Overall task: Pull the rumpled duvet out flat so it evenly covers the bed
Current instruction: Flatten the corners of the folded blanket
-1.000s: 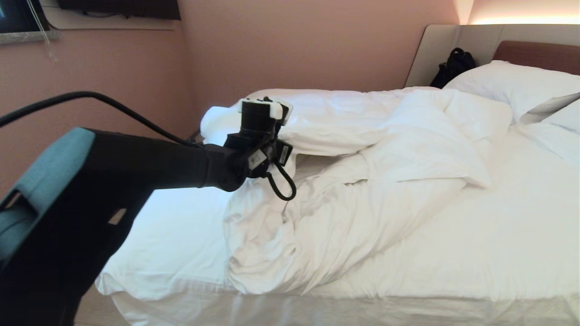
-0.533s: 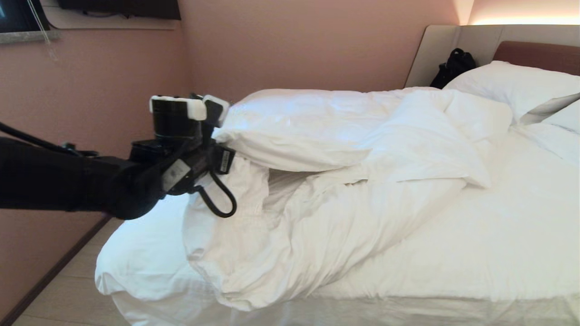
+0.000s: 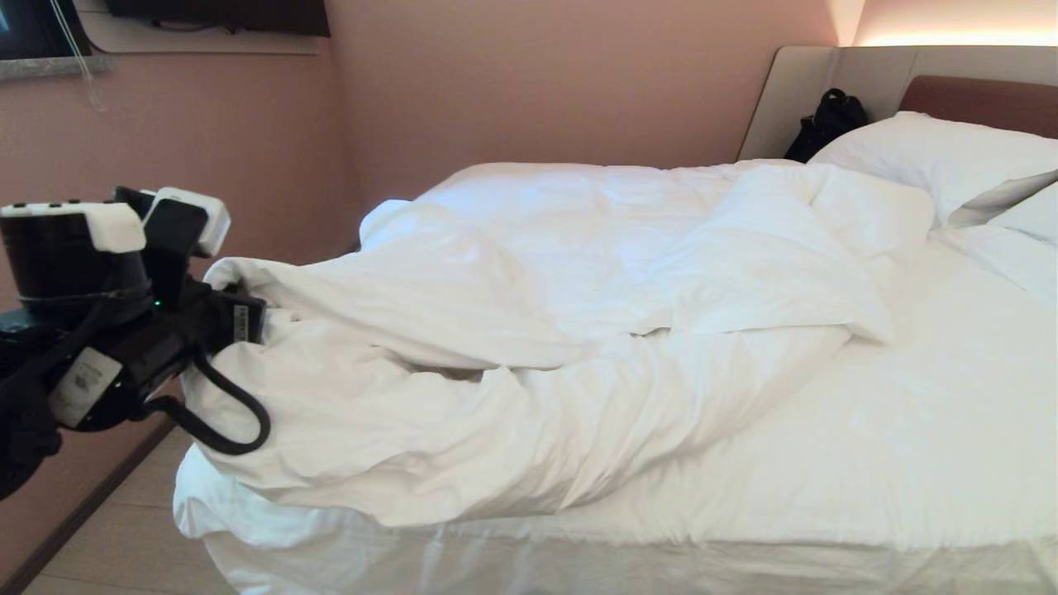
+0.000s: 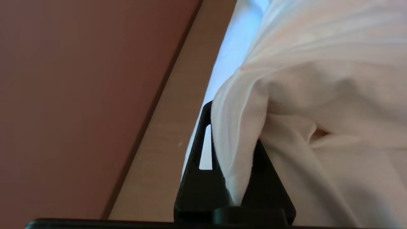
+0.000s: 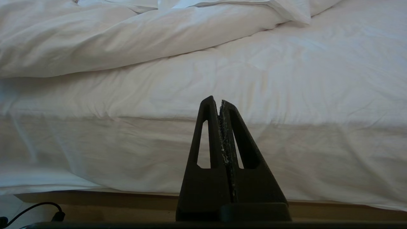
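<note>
While a black bag (image 3: 828, 121) leans against the beige padded headboard surround (image 3: 806, 78) and two white pillows (image 3: 938, 161) lie at the head of the bed (image 3: 893, 430), nothing blocks the foot end near the pink wall (image 3: 529, 83). The duvet (image 3: 529, 330) is white, thick and much wrinkled, heaped across the middle and foot of the mattress. The left gripper (image 4: 233, 152) is clamped on a corner of it, at the bed's foot. The right gripper (image 5: 219, 105), pressed together and empty, points at the mattress side.
</note>
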You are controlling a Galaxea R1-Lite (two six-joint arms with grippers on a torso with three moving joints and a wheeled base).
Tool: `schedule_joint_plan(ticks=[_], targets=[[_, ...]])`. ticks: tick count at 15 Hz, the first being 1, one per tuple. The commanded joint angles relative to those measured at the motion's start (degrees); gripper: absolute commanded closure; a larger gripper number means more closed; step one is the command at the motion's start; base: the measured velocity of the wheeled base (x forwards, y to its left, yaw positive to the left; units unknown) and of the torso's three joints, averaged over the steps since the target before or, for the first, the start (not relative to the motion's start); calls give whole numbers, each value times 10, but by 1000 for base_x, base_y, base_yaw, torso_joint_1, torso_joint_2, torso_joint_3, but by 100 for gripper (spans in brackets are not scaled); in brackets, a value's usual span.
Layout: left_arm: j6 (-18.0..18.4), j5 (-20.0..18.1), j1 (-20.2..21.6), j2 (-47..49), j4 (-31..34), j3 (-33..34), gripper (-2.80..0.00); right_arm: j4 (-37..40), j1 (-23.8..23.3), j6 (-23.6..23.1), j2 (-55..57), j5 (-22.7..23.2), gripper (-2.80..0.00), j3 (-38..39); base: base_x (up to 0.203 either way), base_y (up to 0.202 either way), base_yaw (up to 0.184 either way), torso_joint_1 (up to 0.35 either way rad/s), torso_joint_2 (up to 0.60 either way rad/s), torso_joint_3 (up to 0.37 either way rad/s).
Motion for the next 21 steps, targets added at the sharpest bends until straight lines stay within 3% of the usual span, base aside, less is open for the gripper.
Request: schedule_joint_plan(ticks=[1,5,11,19,20,21], targets=[[-13,1,15,-35,-1,95,0,0,1,0,1,0,0,0,0,0,0,0,0,0],[-67,-1,18,-45,-7,201,0,0,0,0,1,0,0,0,0,0,0,0,0,0],[-92,-42,-30,-36,-64,383,0,0,0,0,0,0,0,1,0,0,0,0,0,0],[-98,-95,-36,-10,-40,437,0,0,0,0,1,0,0,0,0,0,0,0,0,0],[-98,-106,-36,-12,-41,437,-280,0,0,0,1,0,0,0,0,0,0,0,0,0],[-98,-109,-36,-12,-42,437,-280,0,0,0,1,0,0,0,0,0,0,0,0,0]])
